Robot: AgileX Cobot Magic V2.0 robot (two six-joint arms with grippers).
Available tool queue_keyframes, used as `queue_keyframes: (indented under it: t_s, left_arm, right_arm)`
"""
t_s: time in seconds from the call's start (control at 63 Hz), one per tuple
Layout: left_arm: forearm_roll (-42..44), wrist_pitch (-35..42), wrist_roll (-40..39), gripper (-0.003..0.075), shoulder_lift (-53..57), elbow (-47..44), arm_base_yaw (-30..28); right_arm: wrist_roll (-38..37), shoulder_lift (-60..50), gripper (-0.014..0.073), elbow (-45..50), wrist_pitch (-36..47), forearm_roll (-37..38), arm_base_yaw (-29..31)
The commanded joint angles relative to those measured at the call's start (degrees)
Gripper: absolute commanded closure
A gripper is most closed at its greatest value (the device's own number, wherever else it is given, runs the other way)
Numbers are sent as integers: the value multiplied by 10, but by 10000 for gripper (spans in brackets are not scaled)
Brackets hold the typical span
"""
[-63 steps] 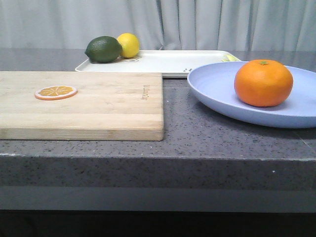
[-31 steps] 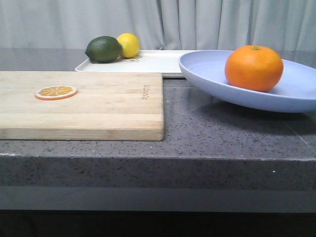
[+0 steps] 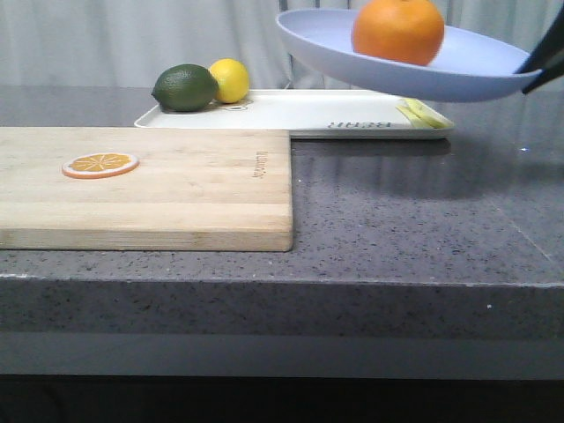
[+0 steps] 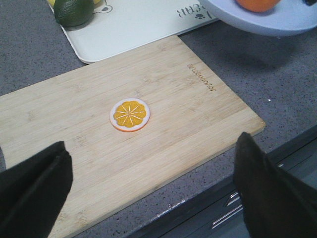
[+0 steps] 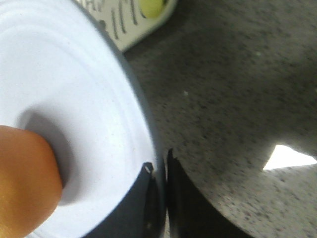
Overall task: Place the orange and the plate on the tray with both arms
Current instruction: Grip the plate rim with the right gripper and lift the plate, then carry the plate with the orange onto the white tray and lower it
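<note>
The lavender-blue plate (image 3: pixel 458 66) hangs tilted in the air above the right end of the white tray (image 3: pixel 291 113), with the orange (image 3: pixel 398 30) resting in it. My right gripper (image 3: pixel 536 69) is shut on the plate's right rim; the right wrist view shows its fingers pinching the rim (image 5: pixel 159 166) beside the orange (image 5: pixel 25 183). My left gripper (image 4: pixel 151 166) is open and empty, hovering over the front edge of the wooden cutting board (image 4: pixel 148 129). The plate (image 4: pixel 277 20) and orange (image 4: pixel 255 4) also show in the left wrist view.
A green avocado (image 3: pixel 185 87) and a yellow lemon (image 3: pixel 230 79) sit on the tray's left end, yellowish pieces (image 3: pixel 421 113) on its right end. An orange slice (image 3: pixel 100 164) lies on the cutting board (image 3: pixel 176 189). The counter edge (image 3: pixel 282 282) runs along the front.
The right gripper has lifted the plate with the orange off the counter, up and to the left, so it now hangs over the tray's right end. The tray's lettering has come into view.
</note>
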State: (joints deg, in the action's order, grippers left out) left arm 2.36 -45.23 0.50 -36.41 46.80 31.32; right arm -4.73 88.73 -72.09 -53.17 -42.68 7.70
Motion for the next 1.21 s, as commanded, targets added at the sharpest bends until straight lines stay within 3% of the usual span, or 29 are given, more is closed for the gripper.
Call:
queue_keyframes:
  t_s: [0.0,0.27,0.54,0.794,1.191]
  left_arm:
    - [-4,43,-5,80,0,15,-2]
    - [-4,43,-5,80,0,15,-2]
    - [-4,43,-5,80,0,15,-2]
    - [-4,43,-5,80,0,15,-2]
    - [-4,43,-5,80,-1,15,-2]
  right_arm:
    - [-29,6,712,-72,3,-36,-18]
    - [-99,115,712,-240,-16,4,-64]
    - [-239,230,712,-427,-58,165,-102]
    - [-286,335,712,-575,-108,182,-110]
    - [-289,390,712,-620,-125,183,-111]
